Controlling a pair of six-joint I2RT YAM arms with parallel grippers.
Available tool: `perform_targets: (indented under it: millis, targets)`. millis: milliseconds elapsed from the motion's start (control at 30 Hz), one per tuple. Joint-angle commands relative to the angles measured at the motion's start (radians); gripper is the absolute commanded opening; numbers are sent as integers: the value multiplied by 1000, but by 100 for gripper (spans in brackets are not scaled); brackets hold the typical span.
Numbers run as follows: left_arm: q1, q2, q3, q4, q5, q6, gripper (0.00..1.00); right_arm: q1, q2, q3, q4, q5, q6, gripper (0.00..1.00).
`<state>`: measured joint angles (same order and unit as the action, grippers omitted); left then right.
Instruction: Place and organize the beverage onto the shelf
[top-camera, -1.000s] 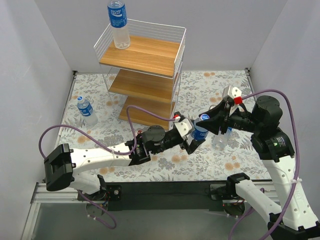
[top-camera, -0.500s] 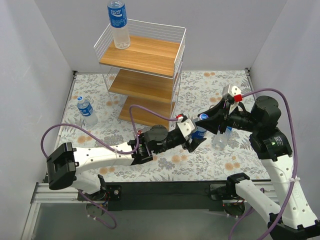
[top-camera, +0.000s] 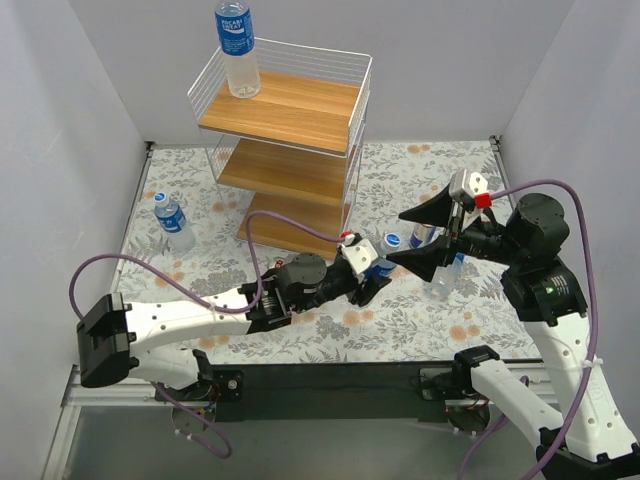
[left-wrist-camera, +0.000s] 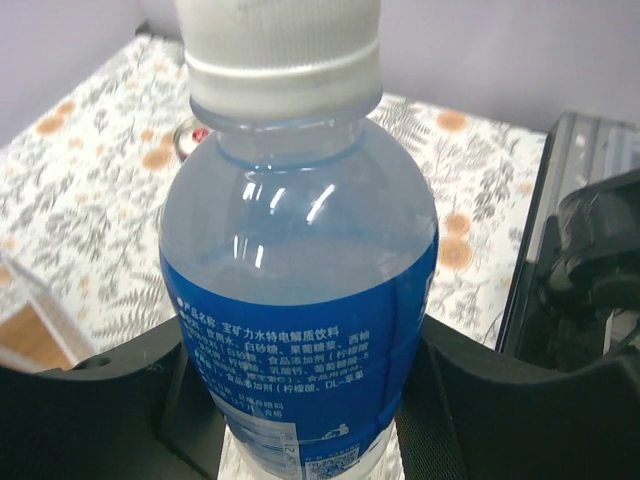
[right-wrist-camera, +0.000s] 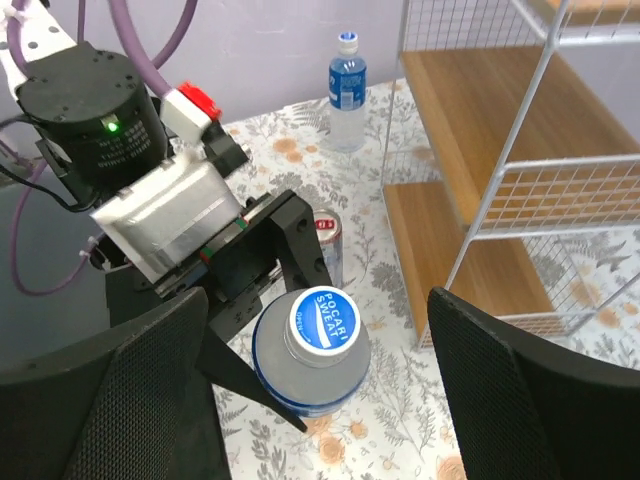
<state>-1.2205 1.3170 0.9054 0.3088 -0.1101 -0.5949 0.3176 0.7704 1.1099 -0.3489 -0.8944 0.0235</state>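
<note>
Blue-labelled bottle (right-wrist-camera: 316, 342) (reading POCARI SWEAT) is clamped by left gripper (top-camera: 372, 278); right gripper (top-camera: 396, 237) released.

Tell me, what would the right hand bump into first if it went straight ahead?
Probably the bottle that the left hand is gripping. The open right hand points right at it in the wrist view, though how far away it is looks unclear.

POCARI SWEAT on the blue cap (right-wrist-camera: 322, 322), lower centre, and on the upper-left bottle label (top-camera: 236, 30); Chinese print down the close-up label (left-wrist-camera: 300, 340).
</note>
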Motion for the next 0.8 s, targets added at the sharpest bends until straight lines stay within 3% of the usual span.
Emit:
perform_targets:
  millis: [0,100,267,433,533,767]
  targets:
    - [6,-151,-5,-11,-63,-26,0,1,-17,65,74,-23,-71,98]
    - [6,-214,-2,-101,-106,-16,0,1,-14,90,71,53,-118,98]
    - [6,-354,91,-290,-238,-3,0,0,1,91,51,310,-180,98]
    - [9,-366,323,-471,-332,47,0,-3,27,64,56,536,-203,98]
    - [12,-345,453,-505,-394,82,0,-14,44,53,62,639,-188,98]
    - [35,-271,657,-442,-471,201,0,-20,52,15,65,687,-168,98]
